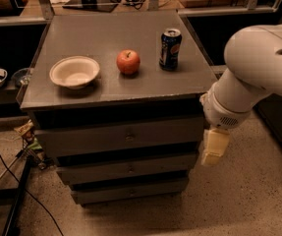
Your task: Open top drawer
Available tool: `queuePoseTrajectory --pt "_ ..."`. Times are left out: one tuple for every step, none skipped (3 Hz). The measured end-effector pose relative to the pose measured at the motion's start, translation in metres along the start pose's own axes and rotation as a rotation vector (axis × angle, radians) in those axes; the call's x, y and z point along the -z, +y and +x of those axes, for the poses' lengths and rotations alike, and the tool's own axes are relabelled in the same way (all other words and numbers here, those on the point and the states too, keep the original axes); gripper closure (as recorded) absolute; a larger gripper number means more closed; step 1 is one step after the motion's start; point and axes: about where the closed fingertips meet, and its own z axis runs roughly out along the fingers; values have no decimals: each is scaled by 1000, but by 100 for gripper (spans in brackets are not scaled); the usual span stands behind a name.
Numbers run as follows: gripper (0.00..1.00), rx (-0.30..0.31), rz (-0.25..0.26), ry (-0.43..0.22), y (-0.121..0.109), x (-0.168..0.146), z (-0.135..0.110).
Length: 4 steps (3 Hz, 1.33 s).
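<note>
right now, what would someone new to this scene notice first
The big white robot arm fills the right side, with its claw hanging just off the right end of the top drawer, which looks shut. On the grey cabinet top, a red apple sits in the middle, with a white bowl to its left and a blue soda can to its right.

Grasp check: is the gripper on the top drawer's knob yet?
No, the gripper hangs past the end of the top drawer, apart from its knob.
</note>
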Motion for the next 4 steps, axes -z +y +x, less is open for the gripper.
queuePoseTrajectory --pt "0 2 18 -10 2 -10 -3" --pt "0 -4 46 -25 -4 -22 -8" --pt "0 -3 63 -64 -14 -35 -18" --pt "0 -3 63 -64 -14 -35 -18"
